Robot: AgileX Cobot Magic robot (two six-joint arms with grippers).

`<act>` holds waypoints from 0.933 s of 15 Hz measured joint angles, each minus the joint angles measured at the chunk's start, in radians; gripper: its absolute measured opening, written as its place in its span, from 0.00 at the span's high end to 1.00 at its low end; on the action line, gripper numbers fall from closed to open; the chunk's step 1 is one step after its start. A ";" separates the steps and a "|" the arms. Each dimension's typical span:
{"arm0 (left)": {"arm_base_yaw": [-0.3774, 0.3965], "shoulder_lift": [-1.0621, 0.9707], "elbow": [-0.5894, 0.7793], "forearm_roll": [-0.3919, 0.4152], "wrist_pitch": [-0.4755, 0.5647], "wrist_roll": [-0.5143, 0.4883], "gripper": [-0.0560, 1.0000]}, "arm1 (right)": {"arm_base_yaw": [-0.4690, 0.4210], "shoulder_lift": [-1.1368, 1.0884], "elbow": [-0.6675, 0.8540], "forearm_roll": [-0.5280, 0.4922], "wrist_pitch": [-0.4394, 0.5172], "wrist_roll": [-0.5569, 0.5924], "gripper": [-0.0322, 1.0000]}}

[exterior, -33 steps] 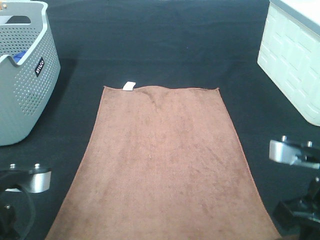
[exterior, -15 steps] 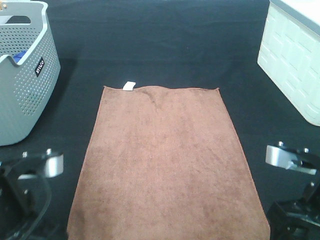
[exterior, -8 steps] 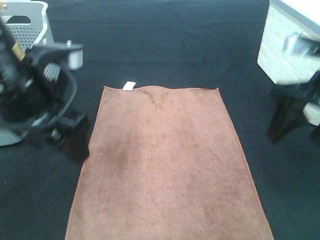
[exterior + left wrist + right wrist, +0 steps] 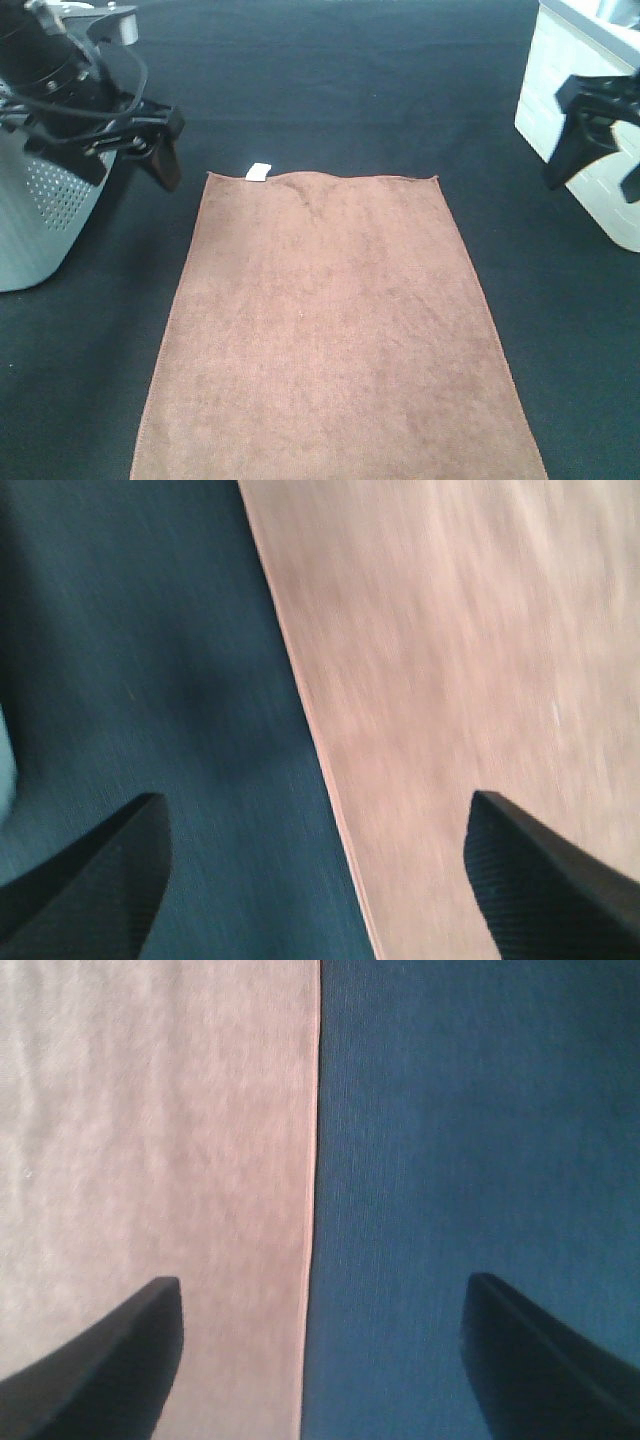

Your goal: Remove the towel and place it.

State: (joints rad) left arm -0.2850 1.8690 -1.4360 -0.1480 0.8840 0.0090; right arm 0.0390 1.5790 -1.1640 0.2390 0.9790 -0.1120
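The towel [image 4: 335,320] lies spread flat on the dark table cover [image 4: 330,90], its far short edge carrying a small white tag [image 4: 258,172] at 1 corner and its near end running out of the high view. It looks soft, light and wholly limp. The terry pile should give the pads good friction, but it will likely sag and fold as soon as it lifts, and 1 pinch alone would probably leave most of it dragging. The stitched hem at the 2 far corners seems the best hold, 1 corner per arm, with the pinch kept shallow so the cover beneath is not caught too. The left gripper [image 4: 320,880] hangs above the left long edge with its fingers spread wide, holding nothing. The right gripper [image 4: 320,1360] stands equally wide and empty over the right long edge. The grey basket [image 4: 50,220] sits beyond the left arm, and a white bin [image 4: 580,130] beyond the right.
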 joint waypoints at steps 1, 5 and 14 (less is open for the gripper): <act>0.002 0.033 -0.030 0.000 0.003 0.009 0.23 | -0.002 0.058 -0.041 0.005 -0.006 -0.022 0.25; 0.003 0.337 -0.408 -0.027 0.135 0.030 0.23 | -0.002 0.358 -0.284 0.012 -0.021 -0.065 0.25; 0.067 0.725 -0.904 -0.068 0.324 0.011 0.23 | -0.002 0.743 -0.639 0.146 -0.014 -0.191 0.25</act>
State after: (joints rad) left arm -0.2180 2.5940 -2.3400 -0.2160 1.2080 0.0200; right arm 0.0370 2.3220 -1.8030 0.3850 0.9650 -0.3030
